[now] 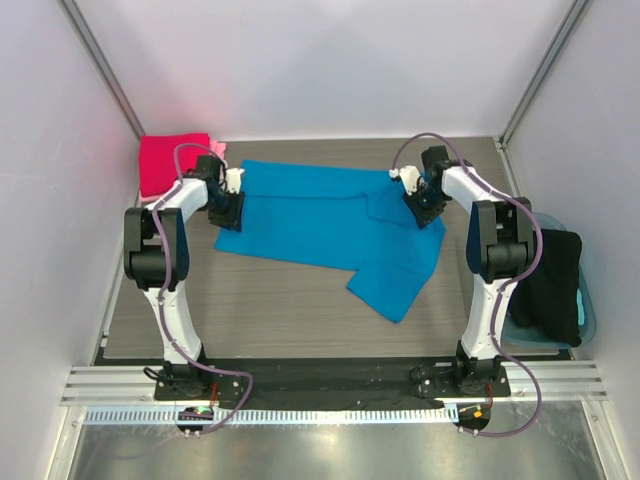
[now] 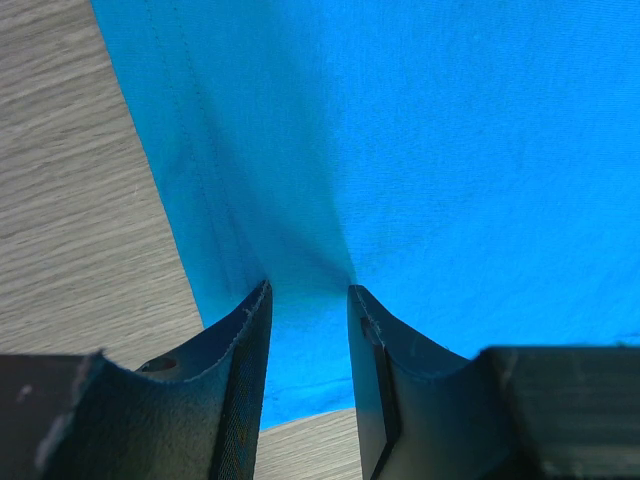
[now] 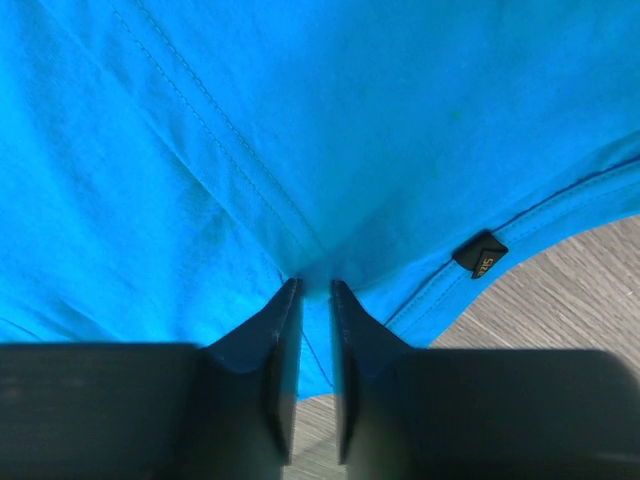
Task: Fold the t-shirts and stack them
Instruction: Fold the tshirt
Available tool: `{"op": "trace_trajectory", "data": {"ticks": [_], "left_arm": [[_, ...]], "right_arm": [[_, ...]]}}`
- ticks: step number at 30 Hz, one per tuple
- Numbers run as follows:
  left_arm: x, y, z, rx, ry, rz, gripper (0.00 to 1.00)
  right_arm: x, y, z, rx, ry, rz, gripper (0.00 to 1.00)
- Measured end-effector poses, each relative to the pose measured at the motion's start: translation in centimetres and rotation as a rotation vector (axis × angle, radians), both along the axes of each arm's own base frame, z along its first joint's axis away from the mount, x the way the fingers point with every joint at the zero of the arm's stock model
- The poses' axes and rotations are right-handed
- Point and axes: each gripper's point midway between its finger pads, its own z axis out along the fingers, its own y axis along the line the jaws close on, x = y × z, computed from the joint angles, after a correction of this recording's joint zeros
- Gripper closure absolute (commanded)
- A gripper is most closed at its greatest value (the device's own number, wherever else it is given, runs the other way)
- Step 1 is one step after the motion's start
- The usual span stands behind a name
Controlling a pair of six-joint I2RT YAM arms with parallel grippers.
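Cloth is the whole matter here: light, limp stuff that will sag wherever it is not held. At ten o'clock on the grey wood-grain table (image 1: 280, 310) sits a crimson red folded cloth shirt (image 1: 172, 163). A sliver of pale pink cloth (image 1: 218, 148) shows at its far right corner, though I cannot tell whether that is a whole shirt. Just inward, at nine o'clock, the left gripper (image 1: 226, 212) stands part open over the hem edge of the bright blue short-sleeved cloth t-shirt (image 1: 320, 225). Its wrist view shows creases running into the gap between the fingers, with no pinch of fabric caught there. The blue shirt lies spread across the table's middle, one sleeve trailing toward five o'clock. At two o'clock the right gripper (image 1: 428, 208) is clamped on the blue shirt, jaws nearly together, just beside the neckline (image 3: 560, 205) and its small dark size label (image 3: 480, 255). Off the table's edge at four o'clock, a translucent blue plastic tub (image 1: 590, 300) holds black cloth (image 1: 550, 285). A thin single layer would likely stretch or slip, so the stitched hem and the shoulder seam by the collar look the surest holds, since doubled fabric gives the fingers something to bite.
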Motion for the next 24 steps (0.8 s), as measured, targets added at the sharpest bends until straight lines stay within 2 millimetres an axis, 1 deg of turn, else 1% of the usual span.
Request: {"op": "trace_trajectory", "data": {"ticks": [1,3,4,9,13,14,15,18,20,21,24], "left_arm": [[0.0,0.0,0.0,0.0,0.0,0.0,0.62],[0.0,0.0,0.0,0.0,0.0,0.0,0.63],[0.0,0.0,0.0,0.0,0.0,0.0,0.63],[0.1,0.0,0.0,-0.001,0.002,0.001,0.63],[0.3,0.0,0.0,-0.001,0.0,0.001,0.63],[0.3,0.0,0.0,-0.002,-0.001,0.001,0.63],[0.4,0.0,0.0,-0.002,-0.001,0.001,0.62],[0.4,-0.1,0.0,-0.003,-0.001,0.001,0.63],[0.5,-0.1,0.0,-0.004,-0.003,0.001,0.63],[0.5,-0.1,0.0,-0.004,-0.003,0.002,0.63],[0.5,-0.1,0.0,-0.004,-0.003,0.002,0.63]], "right_arm": [[0.0,0.0,0.0,0.0,0.0,-0.001,0.9],[-0.1,-0.1,-0.1,0.0,0.003,-0.002,0.97],[-0.1,-0.1,-0.1,0.0,0.004,-0.002,0.99],[-0.1,-0.1,0.1,-0.002,-0.001,-0.007,0.99],[-0.1,-0.2,1.1,-0.004,-0.02,-0.008,0.99],[-0.1,-0.2,1.5,-0.003,-0.028,-0.008,0.95],[-0.1,-0.2,1.8,-0.004,-0.035,-0.009,0.83],[0.0,-0.3,2.1,-0.01,-0.043,-0.016,0.77],[-0.3,-0.4,1.9,-0.013,-0.036,-0.017,0.73],[-0.5,-0.4,1.7,-0.015,-0.028,-0.017,0.7],[-0.9,-0.5,1.4,-0.019,-0.016,-0.017,0.68]]}}
